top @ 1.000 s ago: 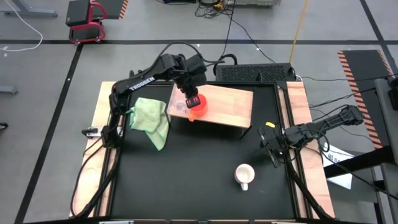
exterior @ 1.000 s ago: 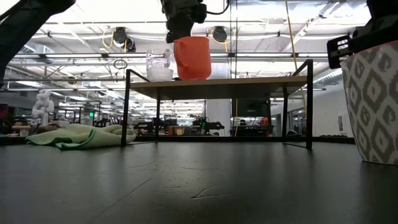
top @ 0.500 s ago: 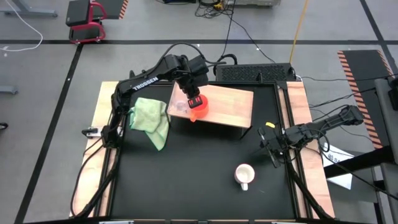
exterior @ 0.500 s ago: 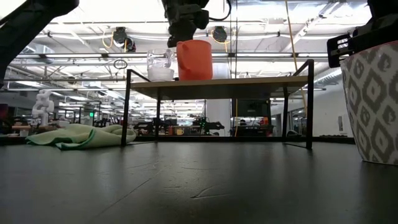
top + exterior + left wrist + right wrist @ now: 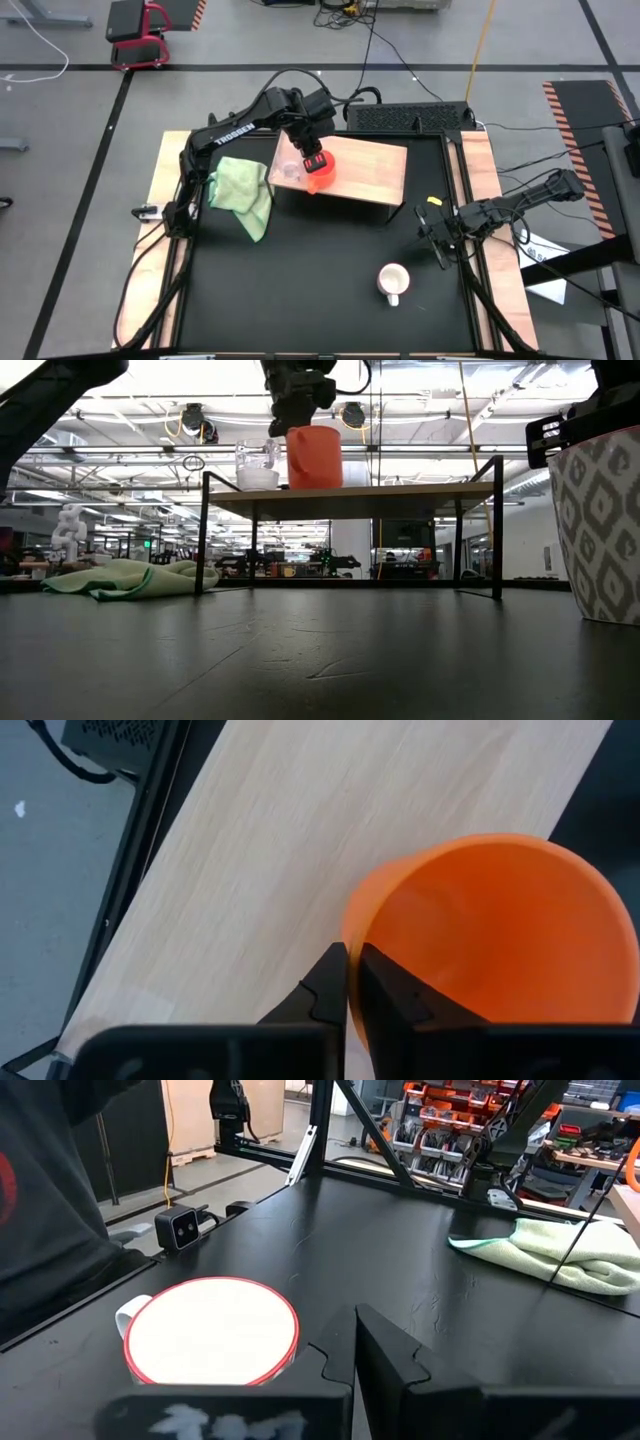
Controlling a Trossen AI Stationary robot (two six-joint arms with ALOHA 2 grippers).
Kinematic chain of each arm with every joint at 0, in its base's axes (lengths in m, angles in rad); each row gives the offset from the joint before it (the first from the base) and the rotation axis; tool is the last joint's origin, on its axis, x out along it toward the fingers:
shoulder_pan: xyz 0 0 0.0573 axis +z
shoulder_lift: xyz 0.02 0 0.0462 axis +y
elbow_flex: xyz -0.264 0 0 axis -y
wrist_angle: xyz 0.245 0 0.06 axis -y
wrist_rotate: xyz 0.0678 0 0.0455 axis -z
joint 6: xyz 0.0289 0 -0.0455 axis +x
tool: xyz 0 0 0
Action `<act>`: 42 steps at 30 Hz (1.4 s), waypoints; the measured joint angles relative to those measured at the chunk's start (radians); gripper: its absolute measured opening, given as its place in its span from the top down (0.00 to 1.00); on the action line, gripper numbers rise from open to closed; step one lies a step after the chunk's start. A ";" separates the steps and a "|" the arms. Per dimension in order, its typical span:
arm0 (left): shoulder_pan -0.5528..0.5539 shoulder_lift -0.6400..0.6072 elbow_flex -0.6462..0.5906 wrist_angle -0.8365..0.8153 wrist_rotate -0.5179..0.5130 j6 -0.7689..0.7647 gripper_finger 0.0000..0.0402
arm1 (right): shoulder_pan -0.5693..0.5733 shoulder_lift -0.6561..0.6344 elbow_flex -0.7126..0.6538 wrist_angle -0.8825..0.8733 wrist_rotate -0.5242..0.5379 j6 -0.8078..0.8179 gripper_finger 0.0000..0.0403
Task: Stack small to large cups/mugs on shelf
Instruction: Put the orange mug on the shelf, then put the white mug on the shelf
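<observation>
Tabletop: black tabletop (image 5: 300, 290) is filling the centre of the high view, with pale side strips.
Shelf: wooden shelf (image 5: 370, 170) is sitting in the upper middle of the high view, raised on dark legs.
Orange mug: orange mug (image 5: 314, 457) is standing on the shelf's left part; a second ago it was hanging tilted just above the board, and now it is resting upright on it.
Left gripper: left gripper (image 5: 348, 990) is pinching the mug's rim between nearly closed fingers, one inside and one outside the wall.
Glass cup: glass cup (image 5: 257, 466) is standing just left of the orange mug; its outline is hard to make out from above.
White mug: white mug (image 5: 393, 281) is sitting in the lower right of the high view, unmoved; in the low view it is being cut off by the right edge.
Right gripper: right gripper (image 5: 352, 1345) is waiting closed and empty near the table's right edge.
Cloth: green cloth (image 5: 243, 190) is lying left of the shelf.
</observation>
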 joint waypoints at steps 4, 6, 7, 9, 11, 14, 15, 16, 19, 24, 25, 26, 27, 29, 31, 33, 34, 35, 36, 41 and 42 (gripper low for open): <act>-0.001 0.000 0.001 -0.001 0.001 0.000 0.97 | 0.000 0.000 0.000 0.000 0.000 0.000 1.00; -0.001 0.000 0.001 -0.002 0.003 0.000 0.97 | 0.000 0.000 0.000 -0.001 0.000 0.000 1.00; 0.000 0.000 0.001 -0.004 0.003 0.000 0.96 | 0.000 0.000 0.000 -0.001 0.000 0.000 1.00; -0.001 -0.003 0.001 -0.010 0.003 0.005 0.94 | 0.000 0.000 0.000 -0.001 0.000 0.000 1.00; -0.005 -0.004 0.001 -0.009 0.002 0.013 0.90 | 0.000 0.000 0.000 -0.001 0.000 0.000 1.00; -0.010 -0.004 0.001 -0.009 0.003 0.015 0.85 | 0.000 0.000 0.000 -0.001 0.000 0.000 1.00; -0.011 -0.004 0.001 -0.009 0.003 0.015 0.84 | 0.000 0.000 0.000 -0.002 0.000 0.000 1.00; -0.012 -0.004 0.001 -0.008 0.003 0.015 0.82 | 0.000 0.000 0.000 -0.002 0.000 0.000 1.00; -0.010 -0.004 0.001 -0.004 -0.002 0.015 0.80 | 0.000 0.000 0.000 -0.003 0.000 0.000 1.00; -0.008 -0.020 0.001 0.011 -0.003 0.020 0.80 | 0.000 0.000 0.000 -0.006 0.000 0.001 1.00; -0.008 -0.029 0.001 0.020 -0.004 0.020 0.80 | 0.000 0.000 0.000 -0.006 0.000 0.002 1.00; -0.007 -0.038 0.001 0.027 -0.004 0.021 0.80 | 0.000 0.000 0.000 -0.007 0.000 0.003 1.00; -0.007 -0.049 0.001 0.035 -0.004 0.021 0.79 | 0.000 0.000 0.000 -0.007 0.000 0.003 1.00; -0.007 -0.071 0.001 0.050 -0.004 0.022 0.80 | 0.000 0.000 0.000 -0.008 0.000 0.003 1.00; -0.007 -0.099 0.001 0.058 -0.005 0.022 0.80 | 0.000 0.000 0.000 -0.008 0.000 0.003 1.00; -0.009 -0.131 0.001 0.057 -0.011 0.025 0.80 | 0.000 0.000 0.000 -0.008 0.000 0.003 1.00; -0.013 -0.146 0.001 0.056 -0.012 0.031 0.80 | 0.000 0.000 0.000 -0.008 0.000 0.003 1.00; -0.020 -0.157 0.002 0.055 -0.014 0.042 0.82 | 0.000 0.000 0.000 -0.008 0.000 0.003 1.00; -0.027 -0.170 0.002 0.054 -0.020 0.059 0.85 | 0.000 0.000 0.000 -0.008 0.000 0.004 1.00; -0.069 -0.246 0.002 0.055 -0.151 0.110 0.98 | 0.000 0.000 0.000 -0.008 0.000 0.017 1.00; -0.070 -0.261 0.002 0.054 -0.164 0.110 0.99 | 0.000 0.000 0.000 -0.007 -0.001 0.021 1.00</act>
